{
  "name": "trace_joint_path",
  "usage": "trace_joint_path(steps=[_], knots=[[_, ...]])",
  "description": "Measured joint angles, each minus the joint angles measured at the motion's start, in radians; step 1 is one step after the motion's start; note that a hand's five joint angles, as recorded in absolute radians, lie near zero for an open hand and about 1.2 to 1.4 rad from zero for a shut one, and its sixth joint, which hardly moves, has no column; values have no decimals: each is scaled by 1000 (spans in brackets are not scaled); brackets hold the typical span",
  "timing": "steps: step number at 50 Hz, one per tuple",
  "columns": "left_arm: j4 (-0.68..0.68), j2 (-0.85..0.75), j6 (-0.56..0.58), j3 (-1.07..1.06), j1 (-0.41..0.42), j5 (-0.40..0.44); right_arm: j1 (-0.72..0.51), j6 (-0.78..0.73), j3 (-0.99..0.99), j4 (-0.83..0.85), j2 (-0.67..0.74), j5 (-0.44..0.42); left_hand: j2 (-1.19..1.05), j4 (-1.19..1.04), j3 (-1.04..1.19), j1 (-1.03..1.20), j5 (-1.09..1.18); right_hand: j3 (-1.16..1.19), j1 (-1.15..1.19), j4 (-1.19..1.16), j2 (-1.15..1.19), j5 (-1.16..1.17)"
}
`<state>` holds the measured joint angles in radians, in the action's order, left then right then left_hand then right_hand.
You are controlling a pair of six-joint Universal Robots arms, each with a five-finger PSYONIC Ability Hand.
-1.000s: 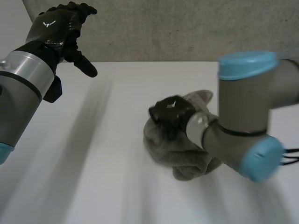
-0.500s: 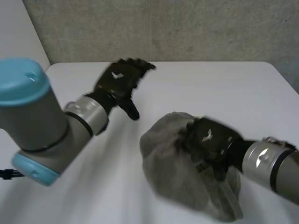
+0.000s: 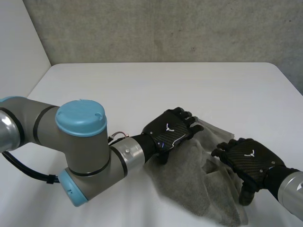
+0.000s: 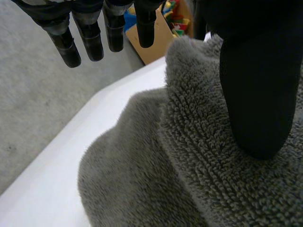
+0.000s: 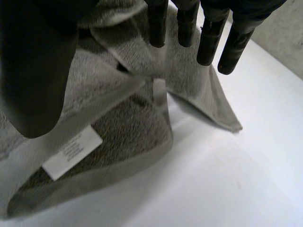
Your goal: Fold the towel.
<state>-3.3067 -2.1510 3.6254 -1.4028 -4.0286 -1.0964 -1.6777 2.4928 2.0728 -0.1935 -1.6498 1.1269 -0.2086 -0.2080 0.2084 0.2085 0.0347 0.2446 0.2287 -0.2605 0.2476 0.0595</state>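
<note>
A crumpled grey towel (image 3: 185, 176) lies on the white table (image 3: 142, 85) at the near right. My left hand (image 3: 169, 132) hovers over the towel's far left edge with its fingers straight, open. In the left wrist view the thumb (image 4: 255, 85) hangs over the towel's pile (image 4: 156, 179) and the fingers (image 4: 90, 38) hover above it. My right hand (image 3: 249, 159) sits over the towel's right side, open. In the right wrist view its straight fingers (image 5: 208, 42) hang above a folded-over corner of the towel (image 5: 118, 123), which bears a white label (image 5: 72, 152).
Bare table stretches to the left and far side of the towel. A concrete wall (image 3: 165, 28) stands behind the table. Past the table's edge, a cardboard box (image 4: 156, 38) with colourful things stands on the floor.
My left arm has swung in from the far left and brought its hand over the towel. My right hand has let go, opened and drawn back to the right; the towel lies flatter.
</note>
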Motion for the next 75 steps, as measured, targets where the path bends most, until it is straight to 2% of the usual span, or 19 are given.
trace_joint_path(steps=[8,19,23,28,33,38,41,42,43,44,46,48,53,57,60,63,67,70,75], knots=[[54,14,42,0,-1,-13,19,-12,12,91,24,6,-18,-18,18,18,18,0,0,0,0,0],[63,229,25,-154,-2,-95,0,73,-151,229,175,101,-19,-19,19,19,19,0,0,0,0,0],[35,292,-23,-227,10,-147,-10,135,-238,248,260,114,-20,-19,19,19,21,0,0,0,0,0],[-26,320,-155,-302,53,-256,-53,198,-365,254,397,115,-20,-19,19,20,21,0,0,0,0,0],[-63,277,-293,-311,105,-368,-110,225,-481,252,530,116,-20,-19,19,20,21,0,0,0,0,0],[-70,200,-362,-270,141,-445,-155,244,-567,244,621,120,-33,-33,33,33,30,41,59,-23,35,60],[-70,143,-377,-230,158,-488,-179,254,-621,231,670,122,-140,-130,140,140,130,299,312,-278,295,306],[-69,116,-378,-210,164,-505,-190,257,-649,219,692,123,-287,-287,286,287,285,537,550,-515,542,562],[-69,102,-378,-199,166,-514,-195,259,-663,213,702,123,-358,-342,341,360,342,650,682,-626,682,672],[-68,79,-377,-180,169,-527,-203,260,-691,199,718,125,-528,-506,527,526,504,875,891,-853,893,878],[-67,49,-372,-153,172,-542,-213,262,-732,177,737,128,-748,-732,731,745,732,1058,1084,-1042,1066,1075],[-68,27,-365,-126,173,-552,-222,264,-788,154,747,133,-876,-870,875,869,861,1094,1105,-1077,1078,1099],[-75,34,-319,-43,151,-558,-231,297,-958,125,697,163,-980,-982,981,947,952,1094,1105,-1077,1078,1099],[-103,96,-259,43,93,-554,-226,380,-1078,162,604,207,-998,-1001,999,961,967,1094,1105,-1077,1078,1099],[-172,172,-202,126,18,-550,-221,486,-1142,245,504,258,-1001,-1006,1004,965,970,1094,1106,-1077,1078,1099],[-278,239,-164,186,-51,-546,-219,565,-1158,307,429,290,-1002,-1007,1006,971,983,1094,1106,-1077,1078,1099],[-391,287,-146,212,-102,-535,-223,603,-1135,307,376,304,-1002,-1009,1007,981,990,1094,1106,-1077,1078,1099],[-458,303,-144,185,-125,-511,-230,577,-1085,237,362,295,-1003,-1010,1008,985,990,1094,1106,-1077,1078,1099],[-485,293,-148,57,-146,-445,-247,462,-958,127,370,261,-1005,-1010,1008,990,994,1094,1106,-1077,1078,1100]])
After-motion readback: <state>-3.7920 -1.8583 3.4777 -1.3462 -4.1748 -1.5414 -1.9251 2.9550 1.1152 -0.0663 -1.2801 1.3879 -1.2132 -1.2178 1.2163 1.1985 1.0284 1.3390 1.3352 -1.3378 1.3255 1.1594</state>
